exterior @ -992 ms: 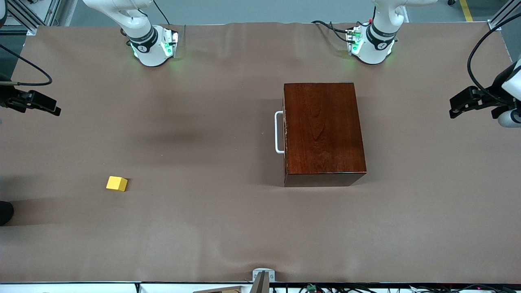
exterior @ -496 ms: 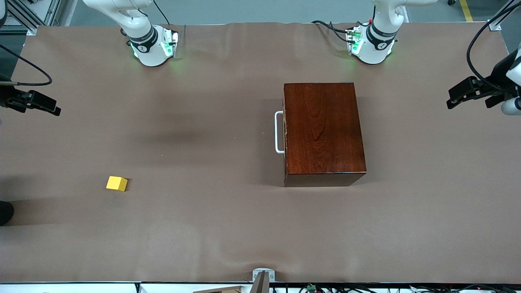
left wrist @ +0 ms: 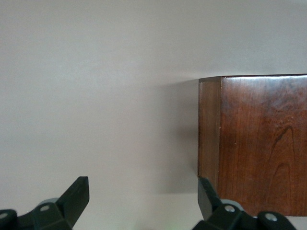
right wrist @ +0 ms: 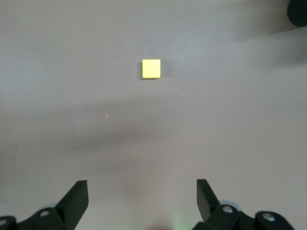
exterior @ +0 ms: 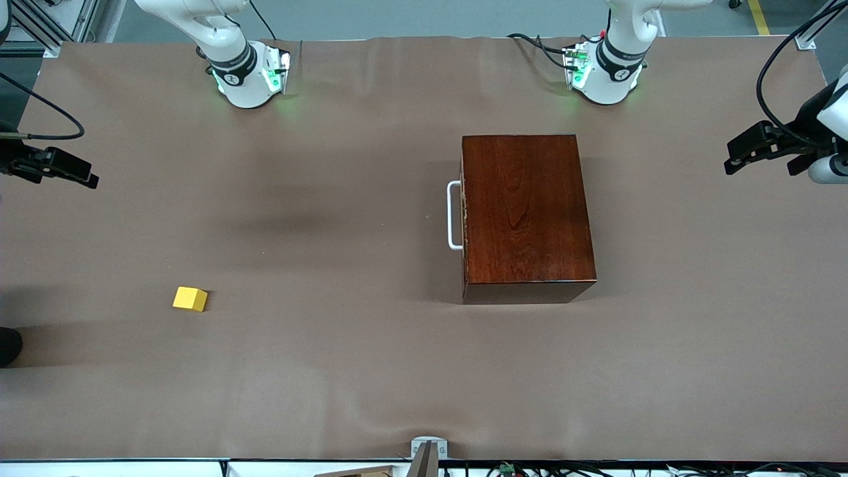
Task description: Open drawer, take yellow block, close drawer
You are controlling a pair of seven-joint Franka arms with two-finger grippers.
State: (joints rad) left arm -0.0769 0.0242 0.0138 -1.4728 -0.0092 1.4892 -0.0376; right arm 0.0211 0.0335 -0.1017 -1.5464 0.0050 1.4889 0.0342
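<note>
1. Glossy dark reddish-brown wooden box [exterior: 527, 215]: stands on the brown table cover [exterior: 344, 371], toward the left arm's end of the table. One corner and side of it show in the left wrist view [left wrist: 254, 143].
2. Drawer, pale wood tray with white U-shaped bar handle [exterior: 454, 215]: pushed fully into the box, only the handle showing; the handle faces the right arm's end of the table.
3. Small bright yellow cube, the yellow block [exterior: 190, 299]: lies on the bare table cover outside the drawer, toward the right arm's end, well apart from the box and nearer the front camera than the handle. It is seen from above in the right wrist view [right wrist: 151, 69].
4. Left gripper [left wrist: 144, 196]: black, fingers spread wide, nothing between them; held over the table cover at the left arm's end, beside the box.
5. Right gripper [right wrist: 142, 196]: black, fingers spread wide, nothing between them; held over the table cover at the right arm's end, apart from the yellow block.
</note>
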